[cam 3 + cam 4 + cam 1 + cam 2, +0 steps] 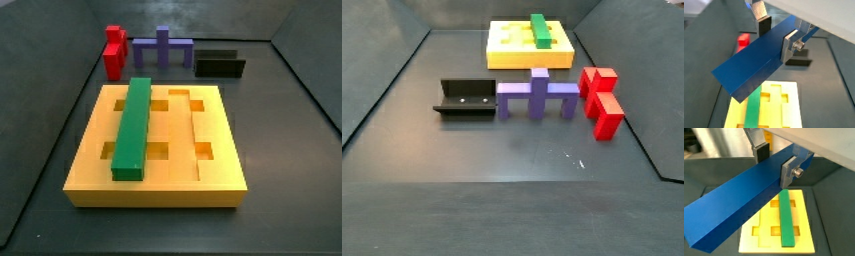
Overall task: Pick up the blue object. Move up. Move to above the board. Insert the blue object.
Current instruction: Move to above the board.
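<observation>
Gripper (776, 162) clamped on blue bar (741, 203), held tilted above the board (807, 230); both wrist views.

1 gripper (775, 162), 1 blue object (741, 200), 1 board (225, 168)

— what did i have on the floor (502, 150) then?

— dark grey floor, and i saw four things standing on it: the board (214, 170) at one end, the fixture (465, 99), a purple cross-shaped piece (539, 94) just beside it, and a red piece (601, 101) next to that.

— and my gripper (774, 162)?

— up off the floor, above the board in both wrist views, not resting on anything.
</observation>
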